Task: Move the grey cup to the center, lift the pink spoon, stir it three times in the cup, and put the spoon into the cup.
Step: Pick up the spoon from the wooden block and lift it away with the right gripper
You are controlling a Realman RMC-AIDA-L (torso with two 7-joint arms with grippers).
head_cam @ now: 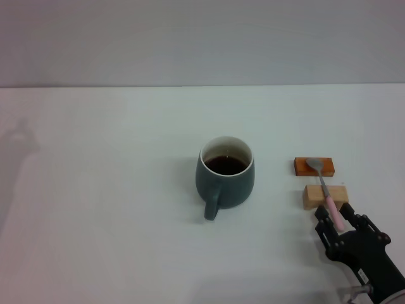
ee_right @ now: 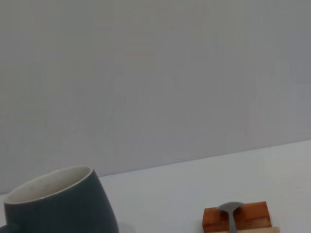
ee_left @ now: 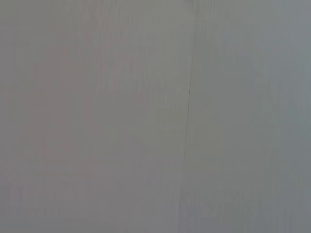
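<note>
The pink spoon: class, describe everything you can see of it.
The pink spoon is slim, with a silver metal bowl and neck and a pale pink handle. It lies bridged across an orange-brown block under its bowl and a pale wooden block. The right gripper is at the handle's end.

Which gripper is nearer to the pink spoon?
Right. The right gripper is at the pink spoon handle's end, fingers on either side; the left gripper is not in view.

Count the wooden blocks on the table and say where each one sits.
2. The orange-brown wooden block lies right of the dark blue-grey ceramic mug, under the spoon's silver bowl. The pale wooden block sits just nearer the robot, under the spoon's neck.
</note>
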